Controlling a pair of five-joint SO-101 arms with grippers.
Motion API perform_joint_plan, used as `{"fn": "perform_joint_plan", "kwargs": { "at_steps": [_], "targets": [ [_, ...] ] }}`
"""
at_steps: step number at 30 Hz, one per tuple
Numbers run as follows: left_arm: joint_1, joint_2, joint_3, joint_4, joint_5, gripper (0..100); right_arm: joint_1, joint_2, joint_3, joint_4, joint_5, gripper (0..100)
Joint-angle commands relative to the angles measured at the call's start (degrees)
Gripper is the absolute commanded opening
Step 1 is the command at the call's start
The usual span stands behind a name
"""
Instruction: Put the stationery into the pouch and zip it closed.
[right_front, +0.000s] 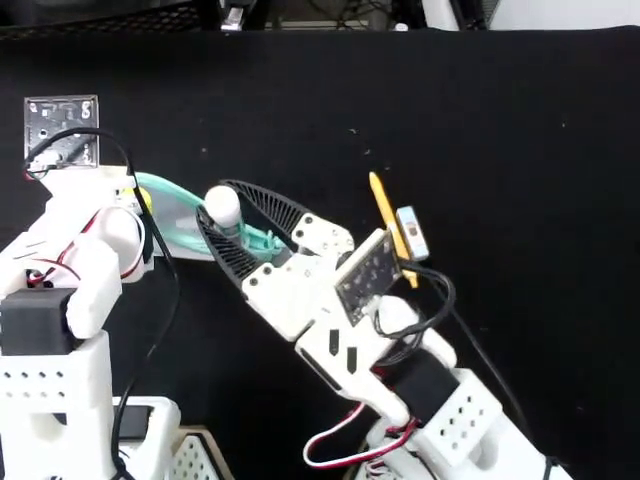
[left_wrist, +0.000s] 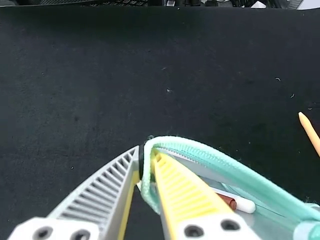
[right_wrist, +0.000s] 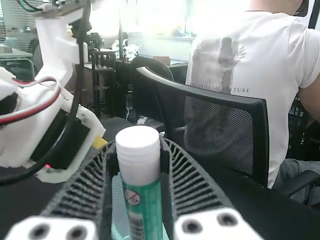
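R tool (right_wrist: 138, 148) clamps glue stick (right_wrist: 140, 200) upright above pouch (right_front: 172, 215), L tool (left_wrist: 145, 167) pinches its floppy zip rim; stick prob. light, rigid, slick, so grip mid-barrel; pencil (right_front: 384, 218) on desk (right_front: 500, 120).

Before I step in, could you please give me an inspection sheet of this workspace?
Surface: black cloth.
Job's things: pouch open, pen inside; glue stick at its mouth; yellow pencil and eraser side by side on the cloth.
Camera: circuit board mounted on the left arm.
Hands: left hand pinches the pouch's rim; right hand clamps the glue stick.
Cables: black cable looping down one arm; red and white wires at the other's base.
Surroundings: mesh chair behind the table.
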Motion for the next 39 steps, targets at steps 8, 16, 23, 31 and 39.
{"fn": "perform_joint_plan", "kwargs": {
  "at_steps": [8,16,23,31,39],
  "targets": [
    [-0.5,2.5,5.8,0.4,-0.3,3,-3.0,2.3,-6.5,0.4,1.8,1.1],
    [-0.7,2.5,5.7,0.4,-0.3,3,-3.5,14.7,-15.9,-0.7,1.5,1.1],
    [-0.8,2.5,5.8,0.4,-0.2,3,-3.2,16.4,-17.9,-6.2,1.5,1.1],
    [-0.9,2.5,5.8,0.4,-0.2,3,-3.2,16.8,-19.2,-6.1,-3.0,1.1],
    [-2.9,2.5,6.0,0.4,-0.3,3,-3.1,16.8,-16.0,-6.6,-5.3,1.1]
  ]
}}
